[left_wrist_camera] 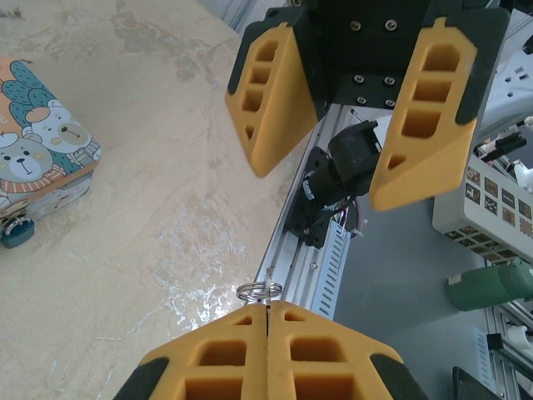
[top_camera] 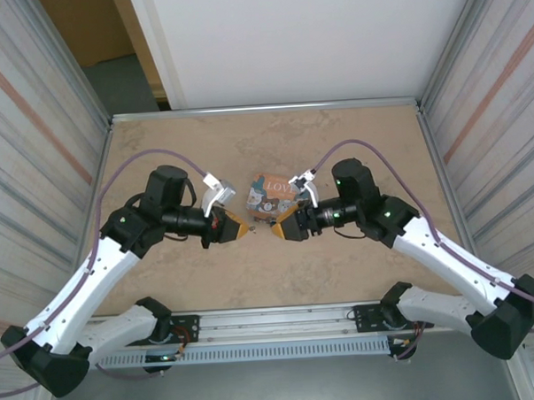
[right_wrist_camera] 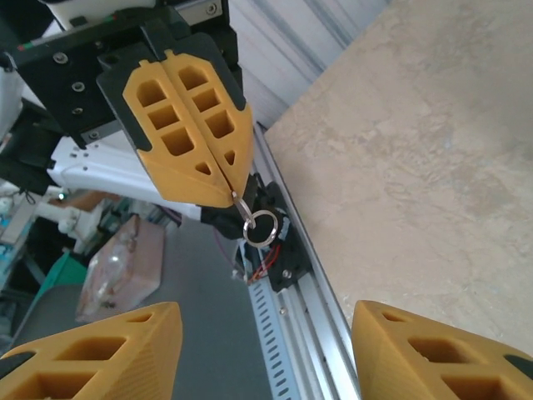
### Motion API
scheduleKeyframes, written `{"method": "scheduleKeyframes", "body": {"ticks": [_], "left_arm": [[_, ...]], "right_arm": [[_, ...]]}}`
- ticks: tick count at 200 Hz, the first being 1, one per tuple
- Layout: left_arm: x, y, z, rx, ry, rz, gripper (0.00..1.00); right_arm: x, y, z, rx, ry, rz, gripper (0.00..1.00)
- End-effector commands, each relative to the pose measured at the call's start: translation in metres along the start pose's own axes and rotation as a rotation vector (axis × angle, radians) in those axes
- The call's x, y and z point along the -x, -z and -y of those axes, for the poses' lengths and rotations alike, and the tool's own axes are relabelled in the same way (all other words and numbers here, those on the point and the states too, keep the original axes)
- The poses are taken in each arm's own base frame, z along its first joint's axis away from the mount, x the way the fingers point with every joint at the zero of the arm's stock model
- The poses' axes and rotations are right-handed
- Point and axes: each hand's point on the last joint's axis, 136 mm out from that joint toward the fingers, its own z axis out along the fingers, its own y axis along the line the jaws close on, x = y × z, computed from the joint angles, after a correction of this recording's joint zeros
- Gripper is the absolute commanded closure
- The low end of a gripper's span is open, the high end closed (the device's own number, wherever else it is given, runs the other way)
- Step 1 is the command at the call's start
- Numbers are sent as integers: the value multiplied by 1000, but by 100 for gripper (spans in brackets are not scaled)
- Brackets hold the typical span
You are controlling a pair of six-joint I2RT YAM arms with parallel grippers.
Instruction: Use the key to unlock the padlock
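My left gripper (left_wrist_camera: 266, 310) is shut on the key (right_wrist_camera: 241, 203), held in the air over the table. Only the key's thin end and its silver ring (left_wrist_camera: 259, 291) stick out past the fingertips. The right gripper (left_wrist_camera: 325, 185) faces it from a short way off, open, nothing between its fingers (right_wrist_camera: 107, 350). In the top view the left gripper (top_camera: 241, 228) and the right gripper (top_camera: 281, 229) point at each other. A small blue padlock (left_wrist_camera: 17, 232) hangs on the front of a bear-printed tin box (left_wrist_camera: 37, 154), apart from both grippers.
The tin box (top_camera: 271, 194) lies on the beige table (top_camera: 354, 152) just behind the two grippers. The metal rail (top_camera: 281, 322) with the arm bases runs along the near edge. Corrugated walls close in the left and right sides.
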Motion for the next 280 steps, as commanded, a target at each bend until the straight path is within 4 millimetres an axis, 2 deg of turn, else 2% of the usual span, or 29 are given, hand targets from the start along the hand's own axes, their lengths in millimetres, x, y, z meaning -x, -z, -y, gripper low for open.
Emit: {"method": "scheduleKeyframes", "body": {"ticks": [1, 43, 99, 142, 200, 229, 241, 280], "left_arm": [[5, 7, 12, -40, -36, 7, 100], [5, 6, 13, -48, -36, 6, 100], [4, 5, 14, -59, -33, 5, 100], [3, 4, 14, -65, -31, 2, 100], [3, 5, 14, -62, -35, 5, 100], [6, 8, 12, -29, -42, 21, 77], [10, 11, 10, -3, -48, 45, 61], [31, 28, 9, 76, -50, 219, 43]], "right_arm": [[11, -7, -14, 30, 65, 10, 47], [10, -27, -22, 65, 79, -34, 54], [9, -40, -25, 84, 82, -61, 63], [11, -43, -24, 81, 83, -60, 71], [8, -43, -21, 66, 81, -69, 92], [6, -40, -18, 40, 87, -59, 100], [6, -38, -16, 29, 87, -51, 100], [8, -32, -7, -12, 73, -14, 100]]}}
